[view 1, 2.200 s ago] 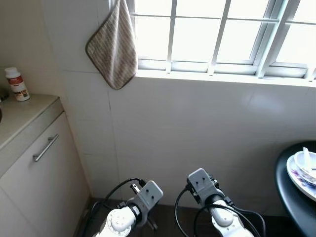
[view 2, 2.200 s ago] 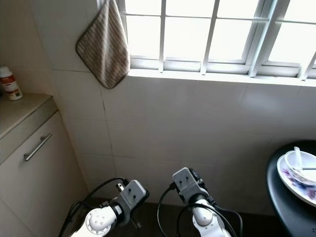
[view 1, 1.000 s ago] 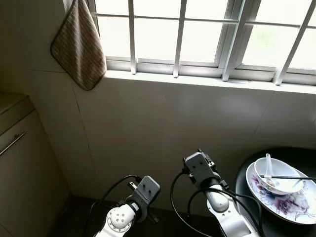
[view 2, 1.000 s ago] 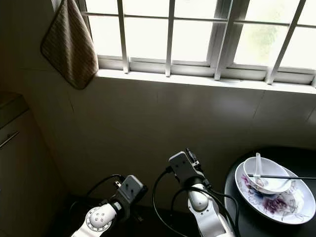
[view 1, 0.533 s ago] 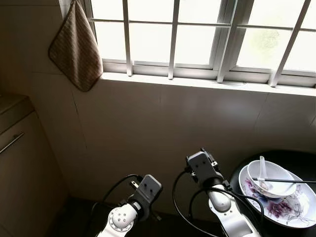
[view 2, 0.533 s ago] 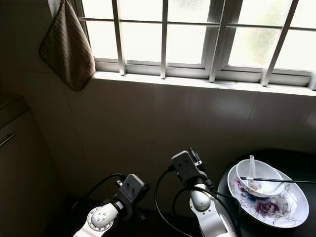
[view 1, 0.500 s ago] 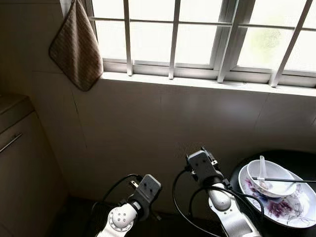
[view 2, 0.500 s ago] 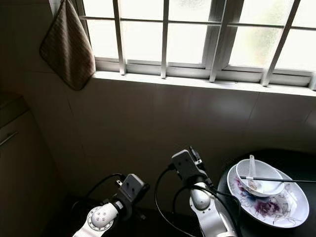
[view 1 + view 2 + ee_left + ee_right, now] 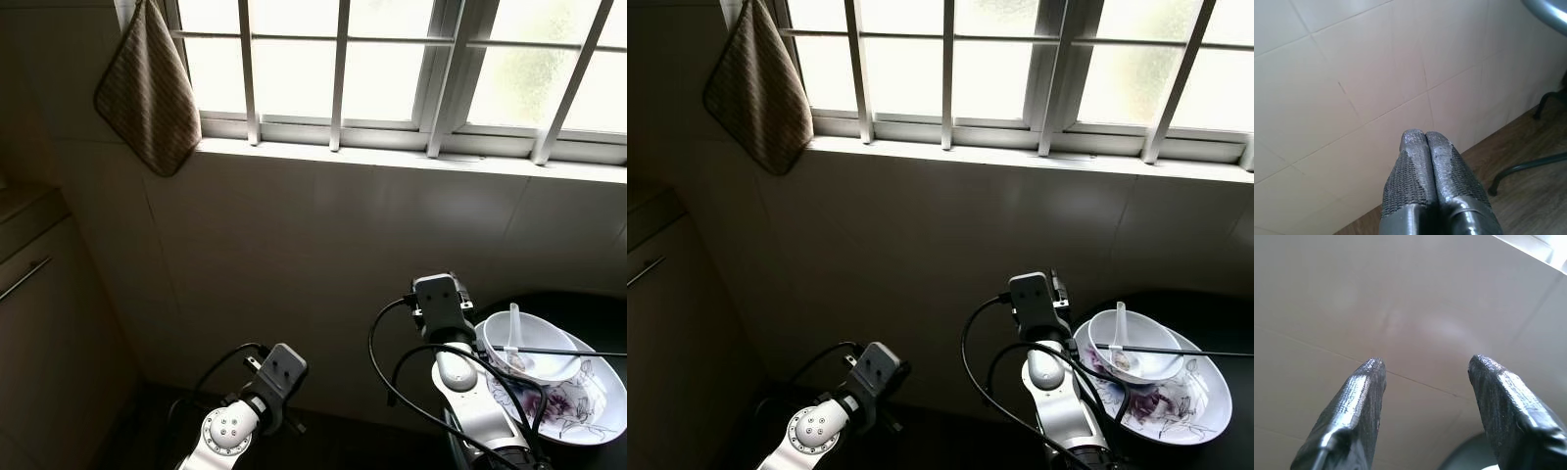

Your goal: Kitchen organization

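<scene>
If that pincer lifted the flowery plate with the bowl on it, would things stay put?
Probably not. The bowl sits loose on the glazed plate, so it may slide. The chopstick only rests across the bowl's rim and could roll off. Both dishes look ceramic, likely breakable.

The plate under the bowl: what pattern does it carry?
White plate with a purple floral print, clearest in the right eye view.

Bowl with spoon on plate, right; cloth up left by window (cabinet below).

Prob. home kitchen: tiled wall, cabinet, dirty dishes.
</scene>
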Controlling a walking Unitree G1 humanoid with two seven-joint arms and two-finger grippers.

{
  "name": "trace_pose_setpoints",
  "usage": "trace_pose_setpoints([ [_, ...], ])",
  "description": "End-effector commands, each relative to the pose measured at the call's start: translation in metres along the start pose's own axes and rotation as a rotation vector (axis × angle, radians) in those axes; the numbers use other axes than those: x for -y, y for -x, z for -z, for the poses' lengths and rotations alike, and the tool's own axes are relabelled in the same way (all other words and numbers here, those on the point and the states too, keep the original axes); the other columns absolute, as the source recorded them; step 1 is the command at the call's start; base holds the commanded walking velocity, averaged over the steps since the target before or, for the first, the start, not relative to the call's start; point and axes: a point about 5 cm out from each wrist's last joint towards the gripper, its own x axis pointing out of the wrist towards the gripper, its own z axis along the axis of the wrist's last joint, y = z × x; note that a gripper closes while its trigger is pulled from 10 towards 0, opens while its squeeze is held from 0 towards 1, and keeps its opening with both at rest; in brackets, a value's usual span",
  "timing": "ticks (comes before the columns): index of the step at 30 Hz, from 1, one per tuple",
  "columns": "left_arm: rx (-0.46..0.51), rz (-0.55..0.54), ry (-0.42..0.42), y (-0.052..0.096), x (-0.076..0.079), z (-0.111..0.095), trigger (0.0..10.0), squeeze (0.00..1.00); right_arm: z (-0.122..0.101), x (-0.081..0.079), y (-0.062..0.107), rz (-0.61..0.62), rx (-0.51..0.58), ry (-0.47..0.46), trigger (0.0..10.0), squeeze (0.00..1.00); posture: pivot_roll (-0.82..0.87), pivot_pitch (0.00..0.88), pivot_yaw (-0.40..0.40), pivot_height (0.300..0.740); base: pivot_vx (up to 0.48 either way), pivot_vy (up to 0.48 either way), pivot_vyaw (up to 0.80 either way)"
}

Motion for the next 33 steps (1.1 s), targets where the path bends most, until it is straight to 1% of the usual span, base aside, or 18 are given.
trace_pose_setpoints([
  [1,-0.003,0.008,0.005,-0.001,0.001,0.0,10.0,0.0,0.004,0.011,-0.004,0.057,-0.03,-0.003,10.0,0.0,0.04,0.0,-0.047,0.74,0.0,0.0,-0.8],
  [2,-0.004,0.008,0.006,-0.001,0.001,0.0,10.0,0.0,0.004,0.018,-0.007,0.094,-0.033,0.001,10.0,0.0,0.04,0.0,-0.047,0.74,0.0,0.0,-0.8],
  [3,-0.004,0.008,0.006,-0.001,0.001,0.0,10.0,0.0,0.004,0.02,-0.007,0.103,-0.034,0.0,10.0,0.0,0.04,0.0,-0.047,0.74,0.0,0.0,-0.8],
  [5,-0.003,0.008,0.007,-0.001,0.001,0.0,10.0,0.0,0.006,0.029,-0.011,0.154,-0.051,0.003,10.0,0.0,0.04,0.0,-0.048,0.74,0.0,0.0,-0.8],
  [6,-0.003,0.008,0.007,-0.001,0.001,0.0,10.0,0.0,0.006,0.029,-0.011,0.154,-0.051,0.003,10.0,0.0,0.04,0.0,-0.048,0.74,0.0,0.0,-0.8],
  [7,-0.003,0.008,0.008,-0.001,0.001,0.0,10.0,0.0,0.007,0.038,-0.012,0.204,-0.06,-0.013,10.0,0.0,0.04,0.0,-0.048,0.74,0.0,0.0,-0.8],
  [8,-0.002,0.008,0.008,-0.001,0.001,0.0,10.0,0.0,0.007,0.043,-0.013,0.226,-0.066,-0.018,10.0,0.0,0.04,0.0,-0.048,0.74,0.0,0.0,-0.8],
  [11,-0.002,0.008,0.01,-0.001,0.001,0.0,10.0,0.0,0.008,0.049,-0.016,0.254,-0.078,-0.029,10.0,0.0,0.04,0.0,-0.047,0.74,0.0,0.0,-0.8],
  [13,-0.002,0.008,0.01,-0.001,0.001,0.0,10.0,0.0,0.008,0.051,-0.017,0.259,-0.08,-0.033,10.0,0.0,0.04,0.0,-0.047,0.74,0.0,0.0,-0.8],
  [16,-0.002,0.01,0.011,-0.001,0.001,0.0,10.0,0.0,0.009,0.057,-0.019,0.286,-0.088,-0.063,10.0,0.0,0.04,0.0,-0.047,0.74,0.0,0.0,-0.8],
  [20,-0.001,0.011,0.013,-0.002,0.002,0.0,10.0,0.0,0.01,0.071,-0.022,0.357,-0.111,-0.107,10.0,0.0,0.04,0.0,-0.048,0.74,0.0,0.0,-0.8],
  [23,-0.002,0.011,0.016,-0.002,0.002,0.0,10.0,0.0,0.007,0.075,-0.023,0.387,-0.087,-0.113,10.0,0.0,0.03,0.0,-0.049,0.74,0.0,0.0,-0.8],
  [28,-0.002,0.012,0.018,-0.002,0.003,0.0,10.0,0.0,0.002,0.075,-0.023,0.387,-0.046,-0.127,10.0,0.0,0.03,0.0,-0.049,0.74,0.0,0.0,-0.77],
  [32,-0.002,0.012,0.019,-0.002,0.003,0.0,10.0,0.0,0.001,0.075,-0.023,0.403,-0.042,-0.129,10.0,0.0,0.04,0.0,-0.051,0.74,0.0,0.0,0.0],
  [33,-0.002,0.012,0.019,-0.002,0.003,0.001,10.0,0.0,0.004,0.077,-0.023,0.414,-0.065,-0.155,10.0,0.0,0.04,0.0,-0.052,0.74,0.0,0.0,0.0],
])
